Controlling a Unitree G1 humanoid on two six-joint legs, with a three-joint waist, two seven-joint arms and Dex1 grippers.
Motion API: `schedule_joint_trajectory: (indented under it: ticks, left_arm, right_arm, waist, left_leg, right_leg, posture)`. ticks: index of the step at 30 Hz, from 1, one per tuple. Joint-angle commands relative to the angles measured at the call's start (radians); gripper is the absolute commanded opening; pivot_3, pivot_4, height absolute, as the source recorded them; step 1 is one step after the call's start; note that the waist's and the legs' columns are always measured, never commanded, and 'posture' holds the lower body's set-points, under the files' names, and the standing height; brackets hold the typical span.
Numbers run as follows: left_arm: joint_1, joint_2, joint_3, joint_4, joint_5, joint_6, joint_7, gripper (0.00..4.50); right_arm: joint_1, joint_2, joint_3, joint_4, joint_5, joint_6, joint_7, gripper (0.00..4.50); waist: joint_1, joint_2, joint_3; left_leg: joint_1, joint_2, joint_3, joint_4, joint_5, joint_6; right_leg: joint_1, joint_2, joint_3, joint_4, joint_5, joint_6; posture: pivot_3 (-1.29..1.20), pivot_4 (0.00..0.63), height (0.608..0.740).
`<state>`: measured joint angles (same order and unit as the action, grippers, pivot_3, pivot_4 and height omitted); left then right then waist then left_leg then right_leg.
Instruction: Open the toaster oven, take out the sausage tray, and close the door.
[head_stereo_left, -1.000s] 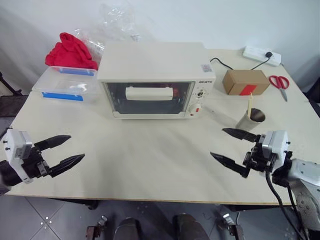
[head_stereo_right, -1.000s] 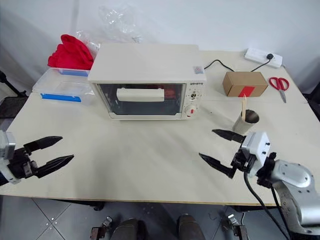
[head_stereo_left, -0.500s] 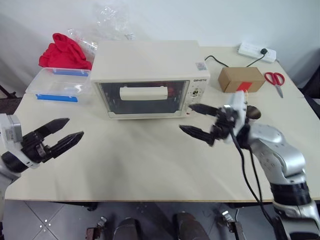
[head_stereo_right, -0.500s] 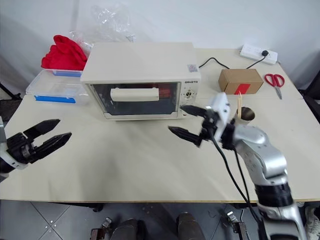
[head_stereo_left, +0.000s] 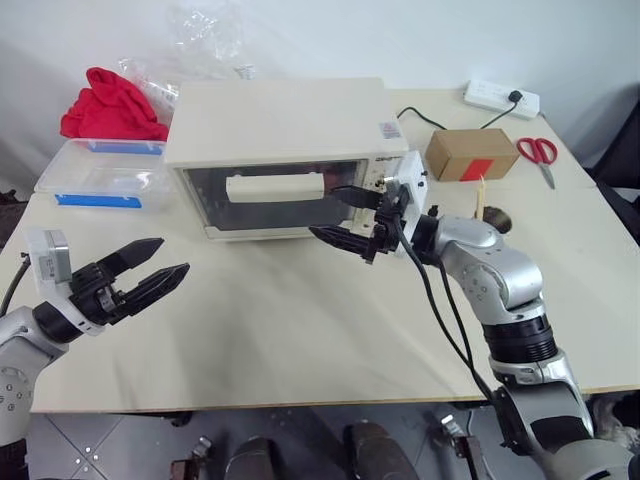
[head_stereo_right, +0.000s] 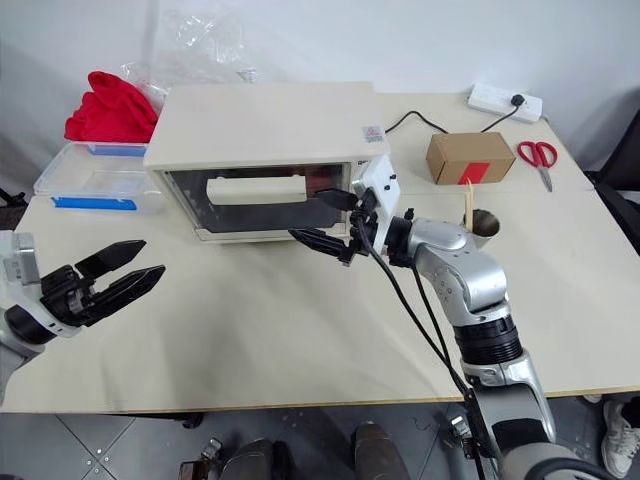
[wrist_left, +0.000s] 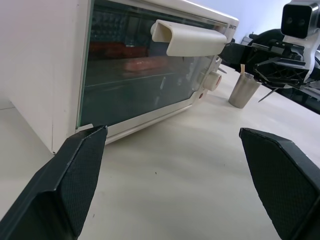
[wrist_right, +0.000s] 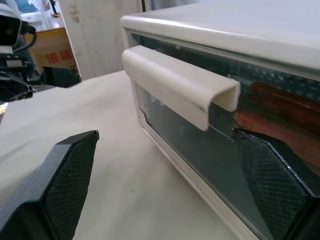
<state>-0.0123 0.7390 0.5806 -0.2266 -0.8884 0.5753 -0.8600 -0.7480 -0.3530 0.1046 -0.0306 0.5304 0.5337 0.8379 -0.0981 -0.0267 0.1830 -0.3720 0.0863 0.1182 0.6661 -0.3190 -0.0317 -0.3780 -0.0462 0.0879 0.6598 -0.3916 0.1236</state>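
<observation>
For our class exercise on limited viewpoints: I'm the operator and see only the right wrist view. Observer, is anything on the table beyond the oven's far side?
Observer: Yes, a clear plastic box with a red cloth behind it.
Operator: Where is the left gripper?
Observer: The left gripper hangs open at the table's front left, apart from the toaster oven.
Operator: Anything behind my arm?
Observer: A metal cup, a cardboard box and scissors.

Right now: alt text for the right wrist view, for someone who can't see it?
The toaster oven has its glass door shut, and the cream bar handle sits just ahead of the open right gripper. Red sausages show dimly behind the glass.
</observation>
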Motion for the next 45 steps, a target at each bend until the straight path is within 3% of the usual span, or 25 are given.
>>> schedule_joint_trajectory:
  ticks: [1,7,11,14,16,21,28,36,43,45]
  left_arm:
    - [0.002,0.000,0.016,-0.023,0.007,-0.026,0.002,4.50]
    - [-0.025,-0.013,0.021,-0.003,0.019,-0.047,0.037,4.50]
    - [-0.086,0.003,0.030,0.049,0.001,-0.036,0.034,4.50]
    - [-0.208,-0.006,0.028,0.112,-0.042,-0.026,0.047,3.94]
    - [-0.275,-0.014,0.017,0.139,-0.044,-0.027,0.057,3.32]
    - [-0.485,-0.043,-0.169,0.294,0.109,-0.093,0.026,1.90]
    - [-0.546,-0.072,-0.315,0.393,0.214,-0.153,-0.089,0.03]
    - [-0.528,-0.072,-0.355,0.442,0.273,-0.170,-0.136,0.03]
    - [-0.476,-0.059,-0.406,0.435,0.339,-0.207,-0.191,0.03]
    - [-0.438,-0.057,-0.398,0.427,0.354,-0.220,-0.188,0.03]
  right_arm:
    - [-0.033,0.016,-0.009,-0.025,0.019,-0.025,0.041,4.45]
    - [0.021,0.008,0.010,-0.132,0.065,-0.060,0.186,4.45]
    - [0.165,-0.137,0.127,-0.194,-0.105,-0.255,0.354,4.45]
    - [0.195,-0.134,0.119,-0.153,-0.133,-0.301,0.327,4.50]
    - [0.199,-0.123,0.110,-0.141,-0.136,-0.309,0.314,4.50]
    - [0.206,-0.112,0.112,-0.131,-0.164,-0.341,0.294,4.50]
    - [0.220,-0.120,0.103,-0.143,-0.185,-0.355,0.270,4.50]
    - [0.308,-0.181,0.052,-0.221,-0.187,-0.345,0.227,4.50]
    - [0.562,-0.344,-0.127,-0.335,-0.177,-0.343,0.192,4.50]
    - [0.705,-0.410,-0.251,-0.360,-0.170,-0.352,0.212,4.50]
  waist:
    - [-0.002,0.000,0.000]
    - [-0.010,0.000,0.000]
    - [-0.010,0.000,0.000]
    - [-0.013,-0.001,0.001]
    - [-0.012,-0.002,0.001]
    - [-0.009,-0.002,0.001]
    - [-0.013,-0.002,0.001]
    - [-0.002,-0.002,0.001]
    - [0.023,-0.002,0.001]
    - [0.026,-0.002,0.002]
  left_leg:
    - [0.000,0.000,0.000,0.000,0.000,0.000]
    - [0.000,0.000,0.000,-0.001,0.000,0.000]
    - [-0.001,0.000,-0.001,-0.002,-0.001,0.000]
    - [-0.001,0.000,0.001,-0.002,-0.001,0.000]
    - [0.000,-0.001,0.001,0.002,-0.001,-0.001]
    - [0.002,-0.002,0.002,0.005,0.000,-0.001]
    - [0.001,-0.002,0.002,0.007,-0.001,-0.001]
    - [0.001,0.002,0.002,0.010,-0.001,0.000]
    - [0.000,-0.003,0.003,0.011,-0.001,0.000]
    - [0.000,-0.002,0.003,0.013,-0.001,0.000]
  right_leg:
    - [0.000,0.000,0.000,0.000,0.000,0.000]
    - [0.000,0.000,0.000,0.000,0.000,0.000]
    - [0.000,0.000,-0.001,0.000,0.000,0.000]
    - [0.000,0.000,-0.001,-0.001,0.000,0.000]
    - [0.000,0.002,-0.001,-0.001,0.000,0.000]
    - [0.002,0.002,-0.001,0.001,0.000,0.000]
    - [0.001,0.002,-0.001,0.003,0.000,0.000]
    - [0.001,0.002,-0.001,0.004,0.000,0.000]
    - [0.002,0.001,0.000,0.003,0.000,0.000]
    - [0.002,0.002,0.000,0.003,0.000,0.000]
  posture:
    - [0.00,0.150,0.740]
    - [0.00,0.150,0.740]
    - [0.00,0.150,0.740]
    - [0.00,0.150,0.740]
    - [0.00,0.150,0.740]
    - [0.00,0.150,0.740]
    - [0.00,0.150,0.740]
    - [0.00,0.150,0.740]
    - [0.00,0.150,0.740]
    - [0.00,0.150,0.740]
